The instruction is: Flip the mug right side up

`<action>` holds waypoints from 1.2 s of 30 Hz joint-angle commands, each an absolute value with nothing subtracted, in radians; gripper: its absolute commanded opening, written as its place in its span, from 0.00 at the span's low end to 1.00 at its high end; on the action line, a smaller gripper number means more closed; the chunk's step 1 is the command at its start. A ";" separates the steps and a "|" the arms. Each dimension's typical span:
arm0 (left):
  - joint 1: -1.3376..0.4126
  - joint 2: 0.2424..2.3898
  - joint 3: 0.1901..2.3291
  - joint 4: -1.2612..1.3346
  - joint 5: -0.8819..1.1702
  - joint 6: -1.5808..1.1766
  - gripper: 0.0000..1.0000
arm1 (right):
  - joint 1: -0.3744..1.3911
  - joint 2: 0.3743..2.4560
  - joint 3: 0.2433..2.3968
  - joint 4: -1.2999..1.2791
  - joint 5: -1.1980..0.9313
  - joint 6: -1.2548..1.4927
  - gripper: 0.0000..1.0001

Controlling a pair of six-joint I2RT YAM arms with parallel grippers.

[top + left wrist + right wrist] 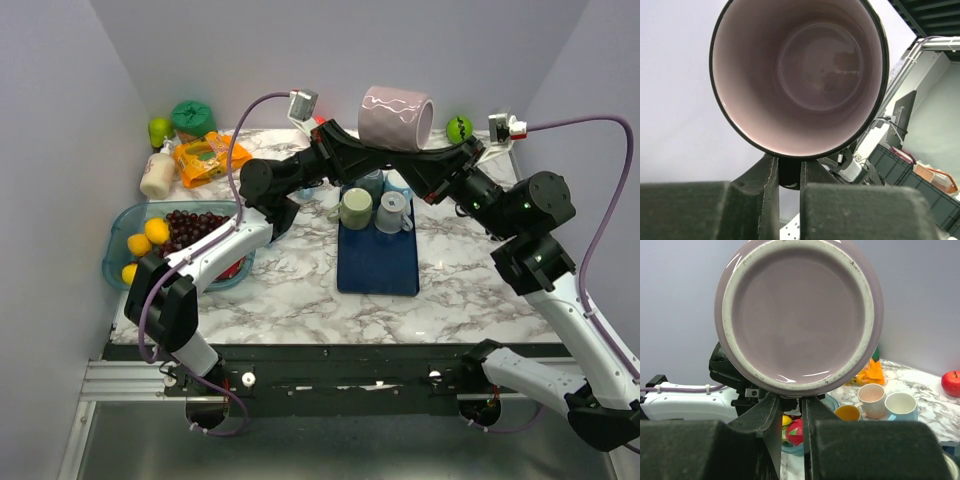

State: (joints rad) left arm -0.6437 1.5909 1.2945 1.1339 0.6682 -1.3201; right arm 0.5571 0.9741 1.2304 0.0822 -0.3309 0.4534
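Observation:
A lilac mug (395, 118) with a wavy pattern is held on its side in the air above the back of the table. Its mouth faces left and its base faces right. The left wrist view looks straight into its pink inside (800, 75); the right wrist view shows its flat base (800, 315). My left gripper (372, 150) is under the mouth end, jaws shut (789, 172) on the dark handle below the rim. My right gripper (418, 162) is under the base end, jaws nearly closed (790, 405) on the same downward-pointing handle.
A blue mat (378, 270) below the mug carries several upright cups, among them a green one (355, 208) and a white one (390, 212). A blue fruit bowl (112, 262) sits at the left. An orange packet (205, 158), a white bottle (157, 172) and a green ball (459, 128) are at the back.

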 commanded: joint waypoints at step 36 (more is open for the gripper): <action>-0.657 1.541 1.358 -0.540 -0.385 -0.368 0.00 | 0.572 1.064 1.144 -0.529 0.287 0.532 1.00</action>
State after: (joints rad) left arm -0.6556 1.4872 1.3582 -0.5457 -0.2821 -0.3798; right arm 0.5682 1.0214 1.1061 -0.4671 0.2588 0.5243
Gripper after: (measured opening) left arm 0.232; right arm 0.998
